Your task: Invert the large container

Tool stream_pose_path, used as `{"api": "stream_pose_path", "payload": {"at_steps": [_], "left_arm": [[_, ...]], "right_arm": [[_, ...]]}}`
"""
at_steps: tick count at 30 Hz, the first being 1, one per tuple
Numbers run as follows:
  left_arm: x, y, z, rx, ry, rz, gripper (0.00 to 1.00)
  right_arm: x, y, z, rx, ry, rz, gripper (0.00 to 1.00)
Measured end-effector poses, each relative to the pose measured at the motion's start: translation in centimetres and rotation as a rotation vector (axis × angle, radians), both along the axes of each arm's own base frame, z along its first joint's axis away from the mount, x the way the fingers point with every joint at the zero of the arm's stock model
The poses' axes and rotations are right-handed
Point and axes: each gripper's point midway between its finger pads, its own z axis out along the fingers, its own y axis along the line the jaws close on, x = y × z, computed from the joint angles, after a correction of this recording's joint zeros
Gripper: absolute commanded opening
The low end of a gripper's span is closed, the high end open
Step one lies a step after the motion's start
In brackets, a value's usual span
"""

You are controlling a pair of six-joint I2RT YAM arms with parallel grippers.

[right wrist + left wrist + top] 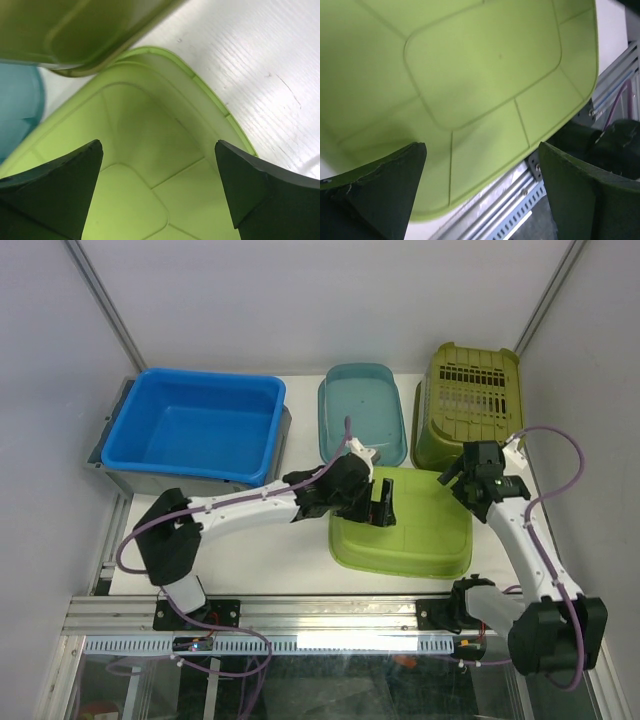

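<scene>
I am hovering the left gripper (380, 505) and right gripper (468, 480) over the lime container (425, 535) — both jaws spread wide, gripping nothing. It appears to be lying bottom-up already — the next move calls for lifting clear.

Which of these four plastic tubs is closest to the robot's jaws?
The lime-green tub, in front. Both pairs of open jaws hang just over it, while the blue tub, the teal tub and the olive slotted basket sit farther back.

Probably a robotics lab: 2 arms (240, 505) (530, 540) bolted to an aluminium rail (330, 612), white table (295, 565) enclosed by plain panels (300, 300).
</scene>
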Motion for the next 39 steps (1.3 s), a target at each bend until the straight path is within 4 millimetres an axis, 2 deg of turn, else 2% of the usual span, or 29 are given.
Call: {"api": "stream_pose_path", "payload": {"at_steps": [4,7,9,11,14,15,18,22,24,26,29,31,33,36,38,39], "left_arm": [[-1.1,3.3,1.2,0.037,0.009,0.04,0.99],[-1.0,5.9,1.4,0.052,0.017,0.095,0.99],[-0.6,7.0,0.3,0.076,0.033,0.133,0.99],[-0.4,7.8,-1.7,0.124,0.06,0.152,0.99],[-0.4,7.7,-5.1,0.196,0.109,0.15,0.99],[-0.5,7.0,-5.5,0.181,0.132,0.14,0.99],[0.6,4.4,-4.9,0.153,0.117,0.106,0.99],[1.7,-0.9,-4.5,0.116,0.073,0.014,0.99],[1.6,-3.3,-3.9,0.084,0.057,-0.038,0.99],[1.6,-4.2,-3.1,0.066,0.036,-0.07,0.99],[1.5,-4.1,-0.7,0.055,-0.015,-0.097,0.99],[1.8,-2.8,1.8,0.051,-0.056,-0.09,0.99],[2.5,-0.8,5.3,0.041,-0.108,-0.059,0.99],[4.6,3.1,11.9,-0.001,-0.208,0.032,0.98],[7.1,7.1,16.5,-0.032,-0.279,0.146,0.98],[8.8,9.7,18.6,-0.035,-0.322,0.23,0.98]], "right_arm": [[0.5,0.0,4.3,-0.01,-0.15,0.039,0.99],[0.3,-0.3,7.6,-0.028,-0.263,0.053,0.99],[0.1,-0.5,9.3,-0.042,-0.315,0.058,0.99],[0.0,-0.6,10.2,-0.048,-0.334,0.064,0.99],[-0.1,-0.6,11.3,-0.057,-0.345,0.075,0.99],[-0.2,-0.6,11.7,-0.059,-0.346,0.08,0.99],[-0.3,-0.6,13.1,-0.068,-0.368,0.093,0.99],[-0.6,-0.5,15.7,-0.075,-0.426,0.119,0.99],[-0.6,-0.3,16.8,-0.076,-0.451,0.142,0.99],[-0.7,0.1,17.4,-0.075,-0.463,0.174,0.99],[-0.8,0.8,17.7,-0.066,-0.472,0.236,0.99],[-0.7,1.6,17.7,-0.052,-0.474,0.291,0.99],[-0.5,2.4,17.6,-0.035,-0.482,0.334,0.99],[-0.1,3.7,17.2,0.007,-0.494,0.398,0.99],[0.2,4.5,16.9,0.037,-0.499,0.429,0.99],[0.4,4.9,16.8,0.053,-0.503,0.444,0.99]]}}
